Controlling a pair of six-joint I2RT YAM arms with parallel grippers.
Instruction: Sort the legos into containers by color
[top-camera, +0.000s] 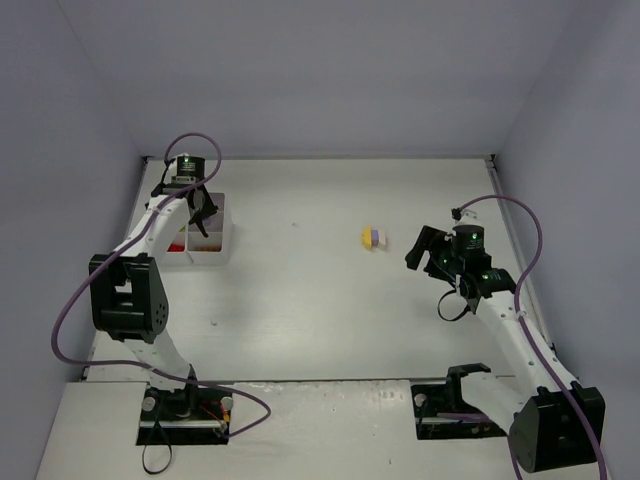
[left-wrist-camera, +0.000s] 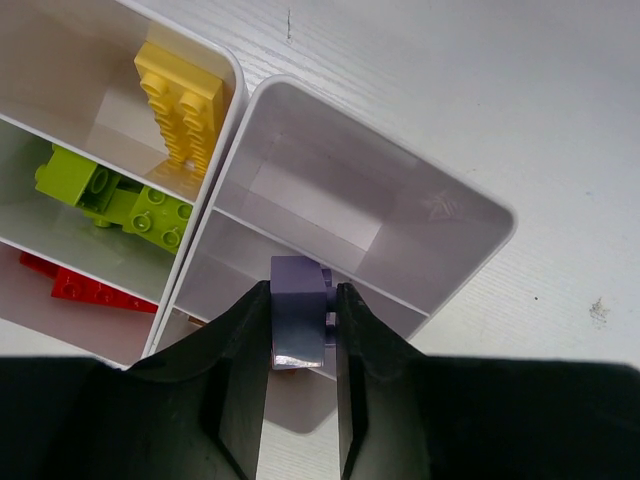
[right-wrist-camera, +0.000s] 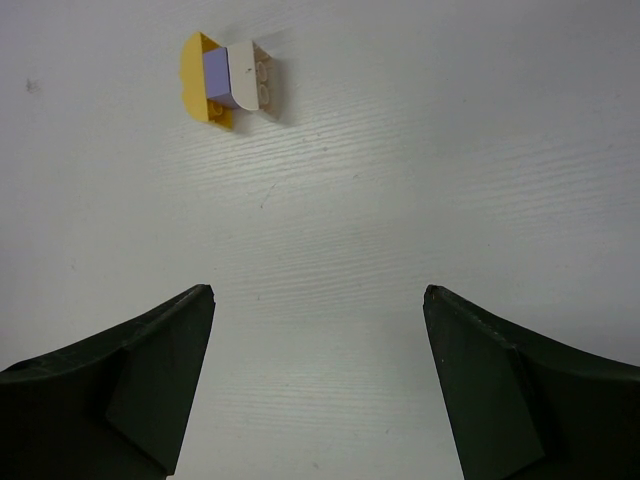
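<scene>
A lilac brick (left-wrist-camera: 298, 310) is clamped in the left claw (left-wrist-camera: 303, 335) over the white tray (left-wrist-camera: 470, 215); its wrist view reveals a yellow brick (left-wrist-camera: 182, 105) and green bricks (left-wrist-camera: 130, 200) inside, which the overhead view hides; the right claw (right-wrist-camera: 318, 300) hangs spread near a brick cluster (right-wrist-camera: 228, 80) on the white table (top-camera: 300, 290); pale walls (top-camera: 330, 70).

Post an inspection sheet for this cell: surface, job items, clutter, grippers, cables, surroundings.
Surface: white table, a few faint specks.
Job's things: tray at far left. It holds a yellow brick, green bricks and red bricks, each colour in its own compartment. Lilac brick is held over the tray. A cluster of yellow, lilac and white pieces lies loose on the table.
Clutter: nothing seen.
Grippers: left gripper shut on the lilac brick; right gripper open, empty, short of the cluster.
Cables: purple loops at the left arm and right arm, off the table centre.
Surroundings: plain walls on three sides.
</scene>
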